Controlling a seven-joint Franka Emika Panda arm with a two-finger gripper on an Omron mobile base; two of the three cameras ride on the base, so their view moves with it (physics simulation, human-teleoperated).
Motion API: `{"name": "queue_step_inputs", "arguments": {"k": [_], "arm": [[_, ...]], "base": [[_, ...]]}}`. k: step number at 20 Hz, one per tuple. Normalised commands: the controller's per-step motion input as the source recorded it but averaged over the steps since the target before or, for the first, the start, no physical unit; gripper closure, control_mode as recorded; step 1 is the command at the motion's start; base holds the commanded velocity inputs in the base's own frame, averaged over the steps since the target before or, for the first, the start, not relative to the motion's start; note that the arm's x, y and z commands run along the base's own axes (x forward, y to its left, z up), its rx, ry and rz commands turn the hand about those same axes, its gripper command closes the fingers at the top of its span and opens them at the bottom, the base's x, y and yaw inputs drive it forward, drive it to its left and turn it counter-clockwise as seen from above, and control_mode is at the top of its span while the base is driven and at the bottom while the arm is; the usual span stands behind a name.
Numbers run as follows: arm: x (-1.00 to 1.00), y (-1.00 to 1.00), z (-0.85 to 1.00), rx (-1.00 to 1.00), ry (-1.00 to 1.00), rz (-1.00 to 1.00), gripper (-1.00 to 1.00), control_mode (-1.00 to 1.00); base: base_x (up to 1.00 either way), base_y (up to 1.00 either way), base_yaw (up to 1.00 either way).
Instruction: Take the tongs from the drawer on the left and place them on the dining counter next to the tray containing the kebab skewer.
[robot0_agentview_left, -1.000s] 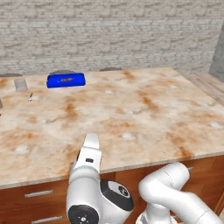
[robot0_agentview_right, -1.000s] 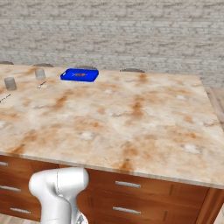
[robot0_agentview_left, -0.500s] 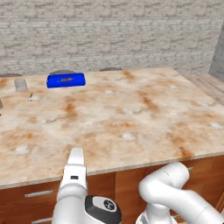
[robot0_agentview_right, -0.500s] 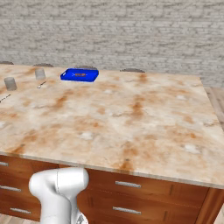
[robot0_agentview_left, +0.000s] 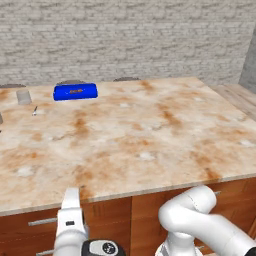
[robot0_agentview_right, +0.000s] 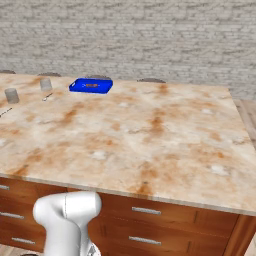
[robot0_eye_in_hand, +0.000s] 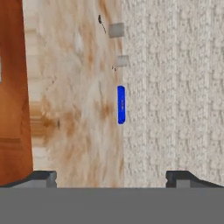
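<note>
Ahead, a broad beige marble desk (robot0_agentview_left: 130, 135) with rust-orange blotches, over reddish-brown wooden cabinets with silver bar handles. Near the upper left of the left base frame, a bright blue low rectangular tray (robot0_agentview_left: 75, 91) on the desk, holding a small thin brownish-orange kebab skewer (robot0_agentview_left: 76, 91). Just left of it, a small grey cup (robot0_agentview_left: 23, 96) and a tiny silver utensil (robot0_agentview_left: 35, 110); contents of the cup impossible to tell. Tongs presumably inside a closed drawer. Probably light, stiff, slippery metal; best pinched mid-length across both arms. Gripper (robot0_eye_in_hand: 116, 177) wide open, holding nothing, fingertips (robot0_eye_in_hand: 43, 177) at the hand frame's bottom.
</note>
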Motion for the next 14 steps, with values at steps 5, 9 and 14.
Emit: {"name": "queue_step_inputs", "arguments": {"k": [5,9,14], "arm": [[0.0,0.24,-0.34,-0.08,0.03,0.02,-1.0,-1.0],[0.0,0.26,-0.5,-0.01,0.04,0.02,-1.0,-1.0],[0.01,0.31,-0.51,0.0,0.01,0.03,-1.0,-1.0]], "base": [[0.0,0.0,0.0],[0.0,0.0,0.0],[0.0,0.0,0.0]]}}
